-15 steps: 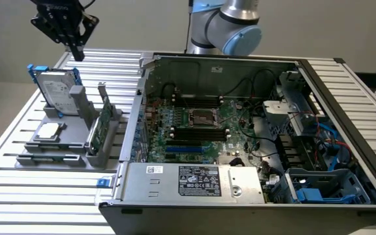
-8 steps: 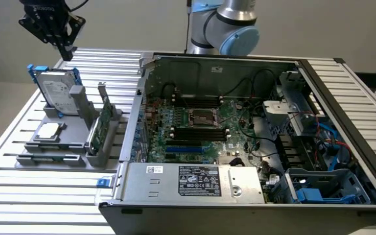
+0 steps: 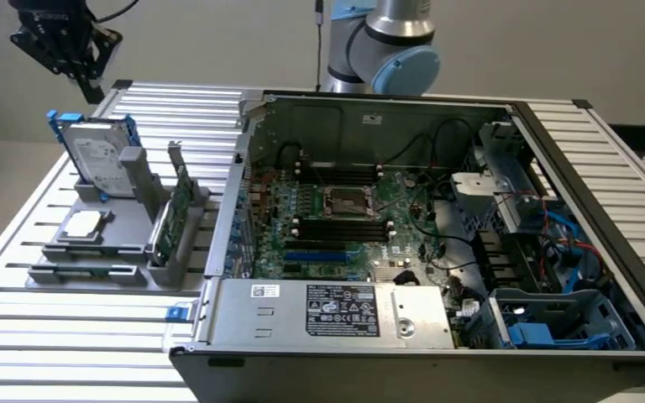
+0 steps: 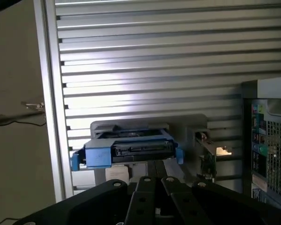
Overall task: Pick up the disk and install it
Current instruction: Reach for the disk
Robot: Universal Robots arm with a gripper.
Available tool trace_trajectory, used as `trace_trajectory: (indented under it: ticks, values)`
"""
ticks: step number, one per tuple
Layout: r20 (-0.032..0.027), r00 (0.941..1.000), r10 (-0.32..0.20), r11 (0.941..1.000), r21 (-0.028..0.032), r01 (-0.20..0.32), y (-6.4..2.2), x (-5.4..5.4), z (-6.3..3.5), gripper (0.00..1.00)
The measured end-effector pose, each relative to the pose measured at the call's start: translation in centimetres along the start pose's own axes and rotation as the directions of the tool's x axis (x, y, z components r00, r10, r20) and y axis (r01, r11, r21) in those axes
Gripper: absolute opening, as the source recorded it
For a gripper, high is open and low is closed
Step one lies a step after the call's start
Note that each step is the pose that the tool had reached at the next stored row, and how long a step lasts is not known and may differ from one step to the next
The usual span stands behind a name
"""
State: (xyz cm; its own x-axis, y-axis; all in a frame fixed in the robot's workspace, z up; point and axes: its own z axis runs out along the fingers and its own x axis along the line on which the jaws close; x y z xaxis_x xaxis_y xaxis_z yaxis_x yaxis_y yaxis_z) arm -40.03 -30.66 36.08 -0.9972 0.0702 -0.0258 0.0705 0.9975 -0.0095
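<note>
1 gripper (image 3: 81,80), fingers together, empty | 1 disk (image 3: 97,159) standing on edge in grey holder (image 3: 81,270), below gripper, apart | 1 green card (image 3: 175,210) upright just beside disk, between it and open PC case (image 3: 412,319) | 1 silver chip (image 3: 85,225) flat on holder, near disk

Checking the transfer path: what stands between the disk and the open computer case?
A thin green circuit card, upright in the grey holder, stands between the disk and the case; the exterior view shows it.
</note>
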Motion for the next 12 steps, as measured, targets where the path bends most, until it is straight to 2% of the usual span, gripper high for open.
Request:
trace_trajectory:
  ticks: [4, 8, 10, 12]
  values:
    - [0.0007, 1.0, 0.0, 0.9999, 0.0101, 0.0, 0.48, 1.9, 0.17, 0.11]
    - [0.0012, 1.0, -0.001, 0.9998, 0.0188, 0.001, 0.57, 3.7, 0.19, 0.11]
    - [0.0007, 1.0, -0.001, 0.9998, 0.0212, 0.0, 0.53, 4.6, 0.18, 0.11]
    - [0.0008, 1.0, -0.001, 0.9998, 0.0223, 0.001, 0.51, 4.8, 0.17, 0.11]
